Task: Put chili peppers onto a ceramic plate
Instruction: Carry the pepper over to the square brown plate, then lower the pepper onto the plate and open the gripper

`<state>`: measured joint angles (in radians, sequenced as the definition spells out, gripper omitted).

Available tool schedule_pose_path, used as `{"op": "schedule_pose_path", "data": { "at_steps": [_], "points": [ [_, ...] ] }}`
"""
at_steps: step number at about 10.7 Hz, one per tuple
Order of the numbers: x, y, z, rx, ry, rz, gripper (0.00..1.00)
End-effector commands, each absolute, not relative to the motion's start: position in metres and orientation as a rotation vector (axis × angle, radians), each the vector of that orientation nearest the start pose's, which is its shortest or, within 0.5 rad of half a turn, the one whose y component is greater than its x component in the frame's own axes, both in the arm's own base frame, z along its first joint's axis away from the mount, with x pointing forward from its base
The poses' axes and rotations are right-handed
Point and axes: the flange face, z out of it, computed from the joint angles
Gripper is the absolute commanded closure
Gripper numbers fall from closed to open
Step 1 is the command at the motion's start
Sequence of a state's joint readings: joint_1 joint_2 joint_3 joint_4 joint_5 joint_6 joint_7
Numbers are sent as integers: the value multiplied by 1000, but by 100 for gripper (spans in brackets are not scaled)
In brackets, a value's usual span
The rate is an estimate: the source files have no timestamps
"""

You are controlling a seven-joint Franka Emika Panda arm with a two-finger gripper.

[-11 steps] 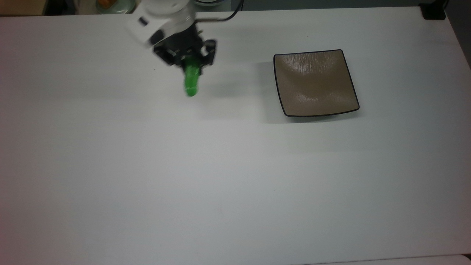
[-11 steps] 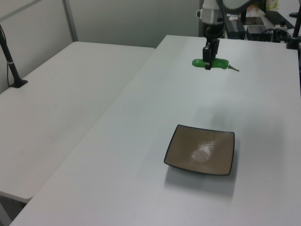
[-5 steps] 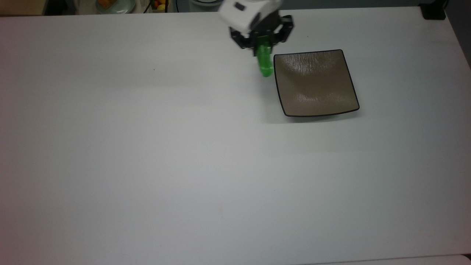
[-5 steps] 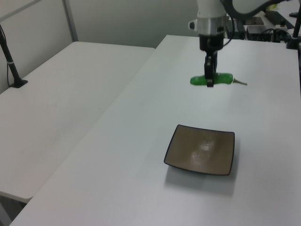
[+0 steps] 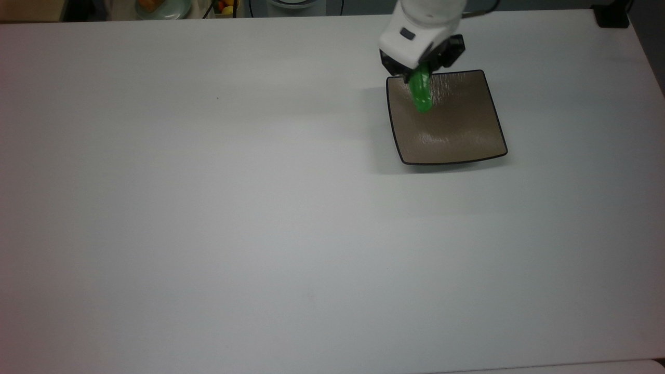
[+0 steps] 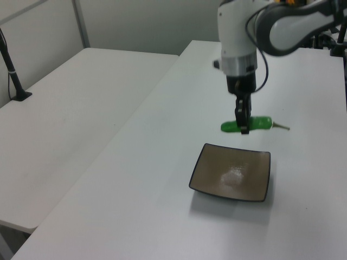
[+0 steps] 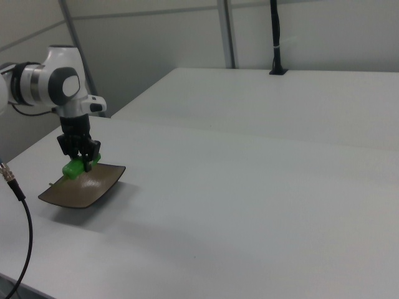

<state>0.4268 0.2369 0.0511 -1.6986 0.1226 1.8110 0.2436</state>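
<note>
Above a white table (image 5: 208, 208) near pale walls, the gripper (image 6: 243, 123) clamps the chili pepper (image 6: 246, 125) level, apparently over the ceramic plate (image 6: 233, 173), stem toward the left view's right.

We see a large white table (image 5: 208, 208) with a matte top. Beside it, on the left view's left, stands a second white table (image 6: 65, 114), and a black pole (image 6: 11, 65) is clamped on this one. Behind both tables we see a pale grey wall (image 7: 156, 43) with metal posts (image 7: 225, 34).
</note>
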Motion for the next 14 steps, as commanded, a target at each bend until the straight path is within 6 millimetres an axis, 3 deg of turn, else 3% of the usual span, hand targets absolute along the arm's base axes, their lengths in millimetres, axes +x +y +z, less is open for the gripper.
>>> {"op": "schedule_pose_path", "data": {
  "at_steps": [1, 3, 11, 14],
  "points": [
    [544, 308, 412, -3033, -230, 195, 100],
    [544, 317, 400, -3028, -234, 98, 100],
    [543, 344, 349, -2999, -245, -18, 97],
    [545, 345, 344, -2994, -244, -37, 82]
  ]
}}
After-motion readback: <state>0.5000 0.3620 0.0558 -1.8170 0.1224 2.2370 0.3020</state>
